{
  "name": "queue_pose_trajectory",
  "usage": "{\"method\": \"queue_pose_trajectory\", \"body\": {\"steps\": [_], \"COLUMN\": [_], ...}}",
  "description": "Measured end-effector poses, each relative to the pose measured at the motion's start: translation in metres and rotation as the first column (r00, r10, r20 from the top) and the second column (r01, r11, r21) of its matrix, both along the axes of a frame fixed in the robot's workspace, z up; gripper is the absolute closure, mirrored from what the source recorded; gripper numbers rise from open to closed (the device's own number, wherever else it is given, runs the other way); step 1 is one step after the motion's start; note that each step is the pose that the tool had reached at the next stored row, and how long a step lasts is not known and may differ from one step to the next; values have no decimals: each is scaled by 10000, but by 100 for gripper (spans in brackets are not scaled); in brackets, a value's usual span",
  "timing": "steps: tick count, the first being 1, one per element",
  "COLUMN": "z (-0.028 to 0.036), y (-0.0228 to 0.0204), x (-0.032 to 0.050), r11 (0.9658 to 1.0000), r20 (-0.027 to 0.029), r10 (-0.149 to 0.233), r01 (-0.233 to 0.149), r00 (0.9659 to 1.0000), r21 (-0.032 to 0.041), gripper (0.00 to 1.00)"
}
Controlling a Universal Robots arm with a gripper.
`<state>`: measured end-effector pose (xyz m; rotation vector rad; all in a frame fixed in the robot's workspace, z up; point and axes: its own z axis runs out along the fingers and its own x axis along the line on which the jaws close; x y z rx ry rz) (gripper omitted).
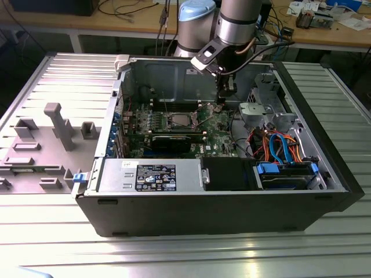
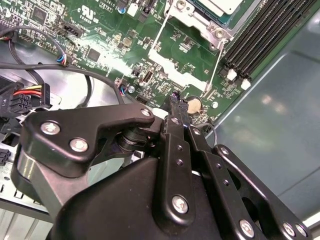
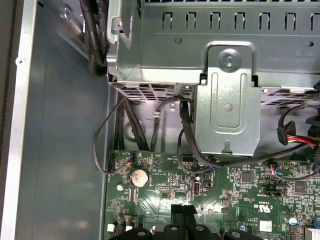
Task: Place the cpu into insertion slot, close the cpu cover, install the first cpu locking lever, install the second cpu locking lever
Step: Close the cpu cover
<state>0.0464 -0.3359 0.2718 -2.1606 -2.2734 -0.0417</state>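
Cpu, the small flat square chip with a silvery-grey metal top (image 1: 177, 120), looks to be lying in the insertion slot, the square socket with a silvery metal rim (image 1: 167, 122), on the green circuit board (image 1: 217, 124) inside the open dark computer case (image 1: 203, 202) on the ribbed metal bench (image 1: 174, 255). I judge it light, stiff and thin, with a smooth top that would slip under a pinch and a delicate underside. It is best taken by two opposite edges and kept level, never pressed on the faces. In the second wrist view a corner of its pale top (image 2: 220, 4) shows beside the socket frame (image 2: 200, 20), with two thin silvery wire levers (image 2: 216, 65) sticking out from the frame over the board. Whether the cover is down I cannot tell. The black gripper (image 1: 222, 104) hangs low over the board to the exterior view's right of the socket, apart from the chip. Its jaws are together, with nothing visible between them in either wrist view (image 2: 175, 102) (image 3: 182, 212), and the tips are just beside the round silver coin battery (image 2: 193, 104).
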Motion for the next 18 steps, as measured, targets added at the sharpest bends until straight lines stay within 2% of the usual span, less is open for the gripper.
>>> {"method": "queue_pose_trajectory", "body": {"steps": [11, 18], "z": [-8, -36], "y": [0, 1], "x": [10, 10], "r11": [10000, 10000], "r20": [-2, -2], "r10": [0, 72], "r01": [0, -72], "r00": [10000, 10000], "r21": [1, -1], "gripper": [89, 89]}}
